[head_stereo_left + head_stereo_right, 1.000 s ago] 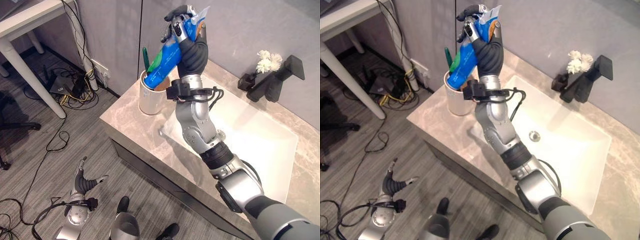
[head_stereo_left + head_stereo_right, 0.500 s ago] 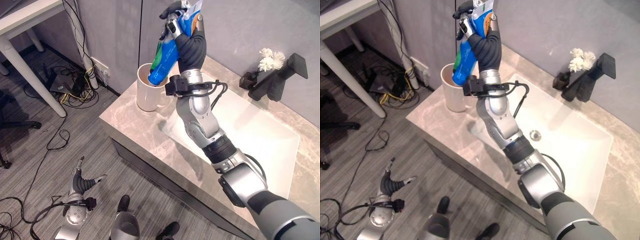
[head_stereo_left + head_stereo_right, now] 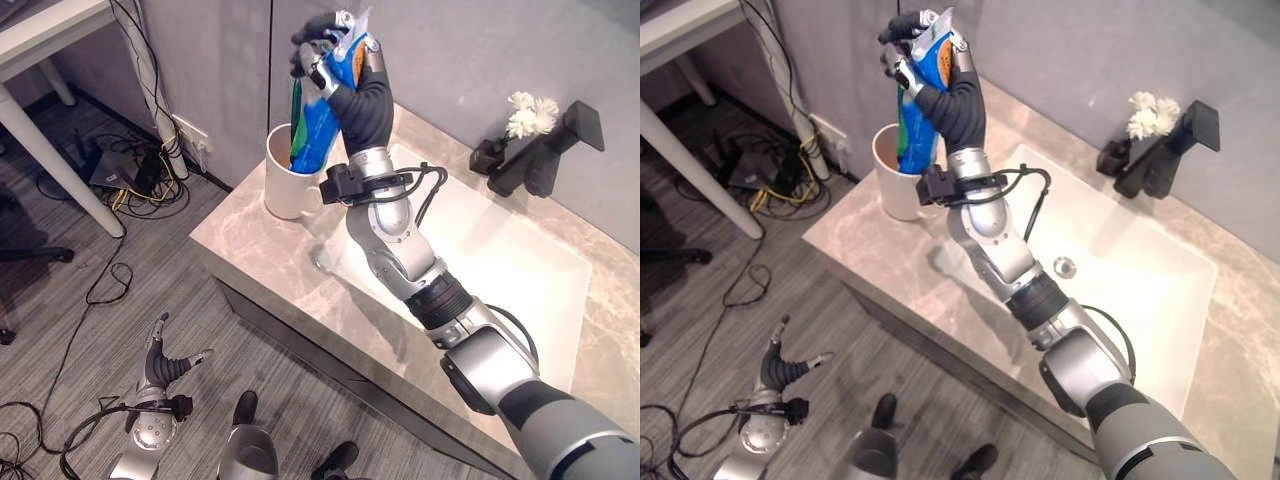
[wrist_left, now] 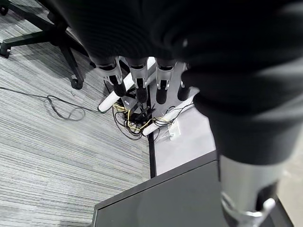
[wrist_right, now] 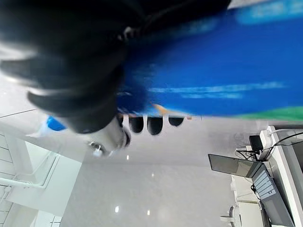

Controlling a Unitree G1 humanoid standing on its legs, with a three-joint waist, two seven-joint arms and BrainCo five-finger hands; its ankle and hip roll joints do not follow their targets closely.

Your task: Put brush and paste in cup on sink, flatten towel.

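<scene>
I'm loosening my right robot hand's hold on the soft, squashy paste tube [image 3: 318, 120], lowering it tip-first into the cup [image 3: 285, 190].

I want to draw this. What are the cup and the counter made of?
The cup looks like glazed ceramic, though it could be plastic: plain cream-white, smooth, thick-walled. The counter looks like polished marble or a stone-look slab: beige with pale cloudy veins and a soft shine.

The paste tube's [image 3: 318, 125] lower end is hidden inside the cup [image 3: 283, 190].
</scene>
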